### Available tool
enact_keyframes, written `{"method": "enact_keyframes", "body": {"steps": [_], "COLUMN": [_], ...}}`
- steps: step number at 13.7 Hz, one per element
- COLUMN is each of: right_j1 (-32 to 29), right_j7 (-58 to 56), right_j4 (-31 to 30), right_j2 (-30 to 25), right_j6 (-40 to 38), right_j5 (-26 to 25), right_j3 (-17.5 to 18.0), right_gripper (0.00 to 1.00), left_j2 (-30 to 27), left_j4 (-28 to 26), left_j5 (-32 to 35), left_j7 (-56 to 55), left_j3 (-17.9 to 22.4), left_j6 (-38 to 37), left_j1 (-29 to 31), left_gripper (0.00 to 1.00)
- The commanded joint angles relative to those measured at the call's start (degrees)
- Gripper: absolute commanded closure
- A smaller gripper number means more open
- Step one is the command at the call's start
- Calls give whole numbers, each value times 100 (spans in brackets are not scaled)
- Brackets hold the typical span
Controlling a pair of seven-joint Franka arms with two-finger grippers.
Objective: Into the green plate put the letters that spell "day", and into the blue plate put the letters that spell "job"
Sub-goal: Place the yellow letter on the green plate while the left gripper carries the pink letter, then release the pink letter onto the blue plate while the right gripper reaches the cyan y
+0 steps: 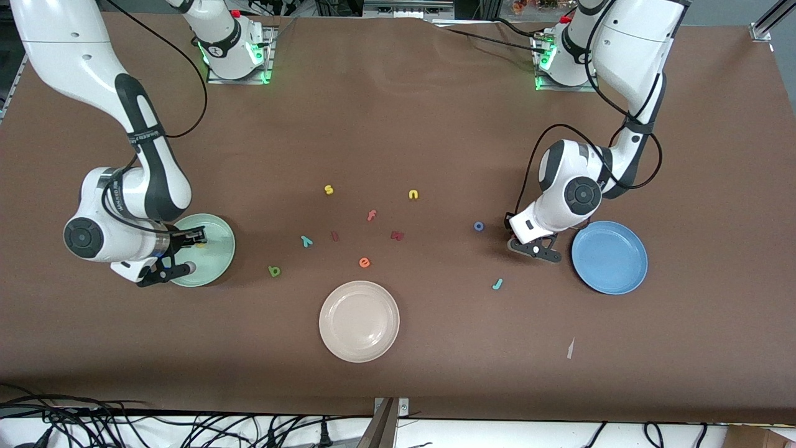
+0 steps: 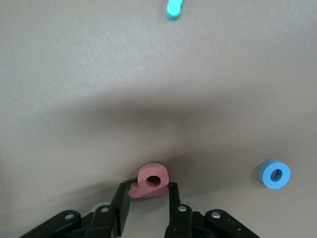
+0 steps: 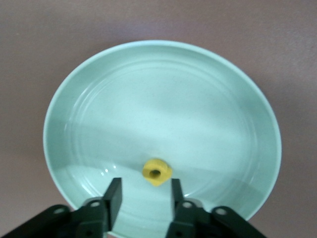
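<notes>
The yellow d lies in the green plate, just past the tips of my right gripper, which is open and holds nothing. In the front view this gripper is over the green plate. My left gripper is down at the table between the blue o and the blue plate, shut on the coral b. The o lies beside it. The teal j, teal y and green a lie loose on the table.
A cream plate sits near the front edge at mid-table. Loose letters lie in the middle: yellow s, yellow n, orange f, orange e and two dark red ones.
</notes>
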Motion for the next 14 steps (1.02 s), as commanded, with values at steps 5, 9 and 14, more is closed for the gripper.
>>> {"method": "enact_keyframes", "body": {"steps": [5,9,14], "right_j1": [94,364,779], "right_j7": [943,2015,2536], "right_j4": [190,181,-134], "right_j2": [-75,-66,-118], "right_j6": [-152,-135,329], "right_j5": [4,-5,-49], "right_j3": [671,1059,1085], "right_gripper": [0,0,0], "left_j2": [-982,-1070,-982], "left_j4": [-171,-250,-225], "left_j5": [-66,-74,-74], "left_j7": [342,1993,2093], "left_j3": [26,43,52], "left_j6": [-526,-721,-712], "left_j1": [778,1649,1800], "left_gripper": [85,85,28]}}
